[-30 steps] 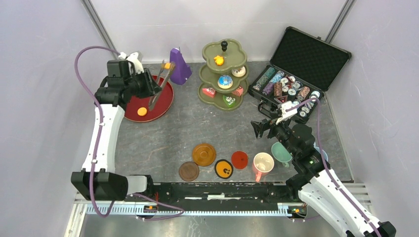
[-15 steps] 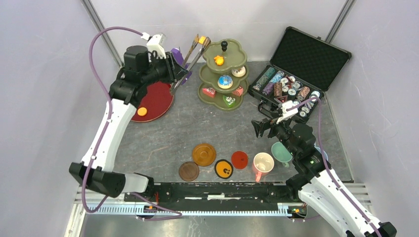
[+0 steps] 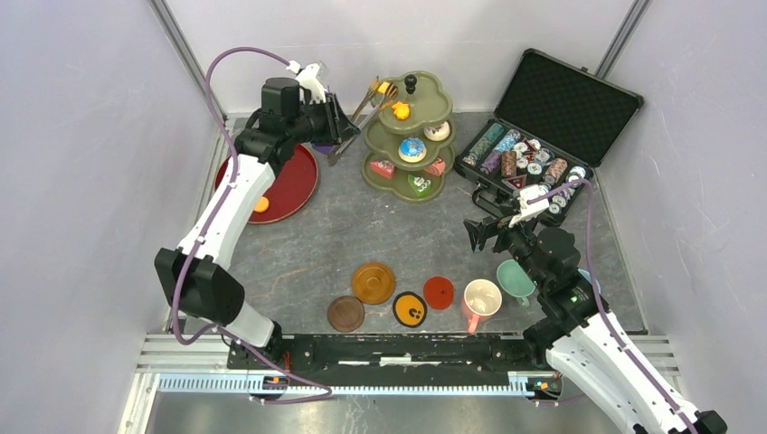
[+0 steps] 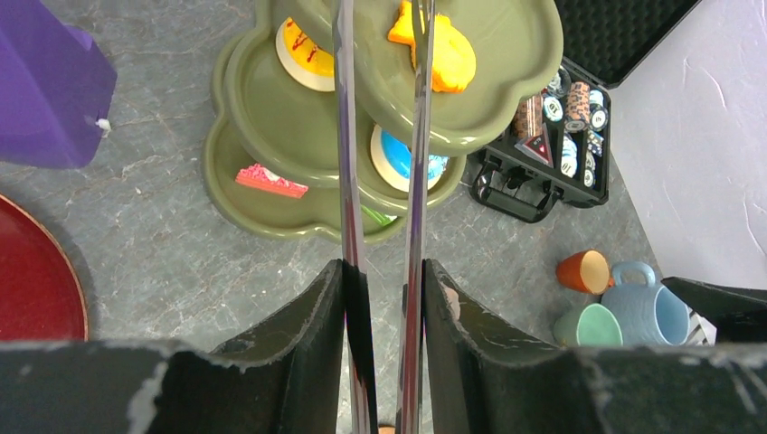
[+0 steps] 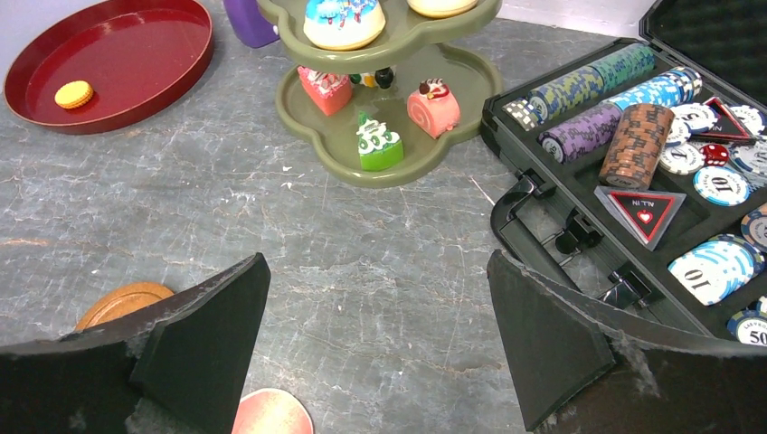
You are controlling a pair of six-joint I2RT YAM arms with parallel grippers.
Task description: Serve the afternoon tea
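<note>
Jaws of your left gripper (image 4: 384, 276) clamp the tongs (image 4: 344, 145), which pinch an orange pastry (image 3: 388, 88) above the stand's (image 3: 432, 98) top tier. Right gripper (image 5: 377, 271) gapes, idle. Placement step, I judge; next, lower, then ease your squeeze.

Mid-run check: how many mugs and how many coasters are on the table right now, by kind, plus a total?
Mugs: 4 (pink mug, teal mug, blue mug, orange mug)
Round coasters: 4 (brown coaster, amber coaster, black-and-orange coaster, red coaster)
Total: 8
</note>
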